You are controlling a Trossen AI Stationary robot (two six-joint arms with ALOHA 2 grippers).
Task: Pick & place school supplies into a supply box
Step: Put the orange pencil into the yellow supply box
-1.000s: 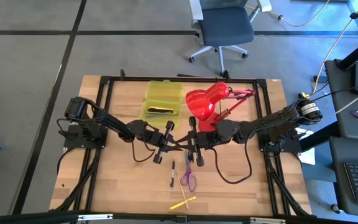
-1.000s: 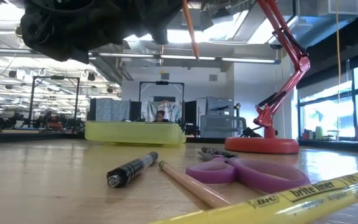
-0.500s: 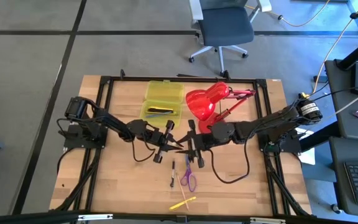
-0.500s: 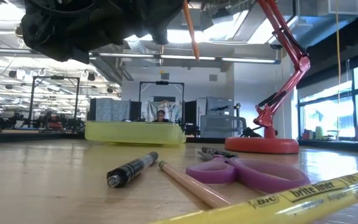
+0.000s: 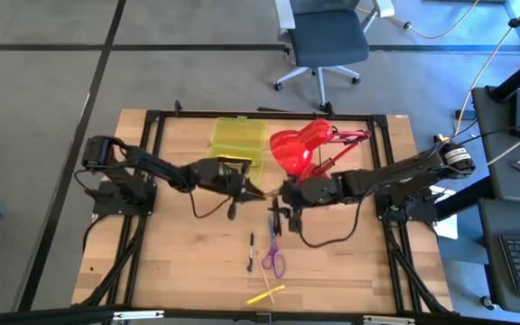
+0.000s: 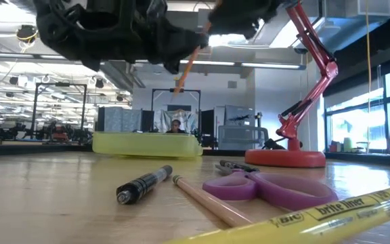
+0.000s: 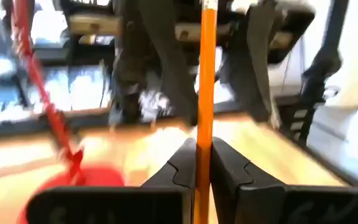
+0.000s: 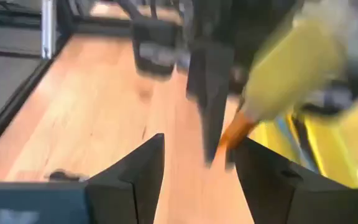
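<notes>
Supply box (image 5: 236, 147): open, far-centre of table, just far-left of the left gripper (image 5: 246, 188). Left gripper: clamped on orange pencil (image 7: 204, 93), long axis projecting past the fingertips toward the right gripper (image 5: 279, 215). Right gripper: jaws parted, empty, nearby; left arm nearer the box.

Yellow highlighter (image 6: 303, 218) reads "BIC brite liner" along its barrel

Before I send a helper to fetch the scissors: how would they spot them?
Start at the red lamp on the table's far side and come toward the near edge. Among the pens lying there, the scissors are the only purple thing, beside a black marker and above a yellow highlighter.
</notes>
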